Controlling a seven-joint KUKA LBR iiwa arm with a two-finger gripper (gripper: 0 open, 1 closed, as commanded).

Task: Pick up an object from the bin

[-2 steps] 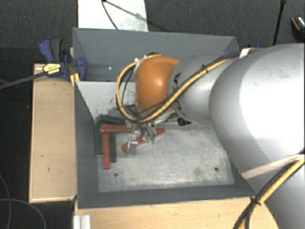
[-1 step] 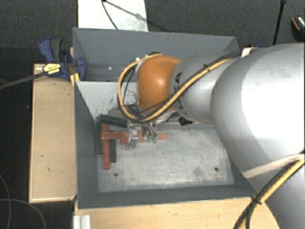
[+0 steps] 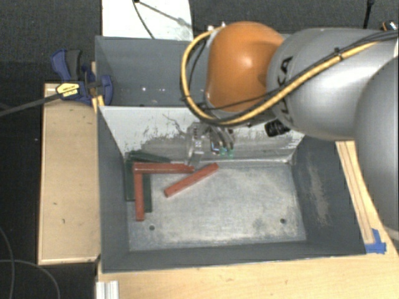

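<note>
Over slanted red stick (image 3: 190, 181), gripper (image 3: 199, 157).

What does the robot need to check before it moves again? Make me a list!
1. Gripper over something to pick: ok, it hangs above the upper end of the slanted red-brown stick.
2. Nothing lying on that stick: ok.
3. Stick apart from the flat red-brown stick: cannot tell, their ends are close.
4. Dark green sticks out of the way: ok, they lie further left.
5. Room between gripper and back wall: cannot tell.
</note>
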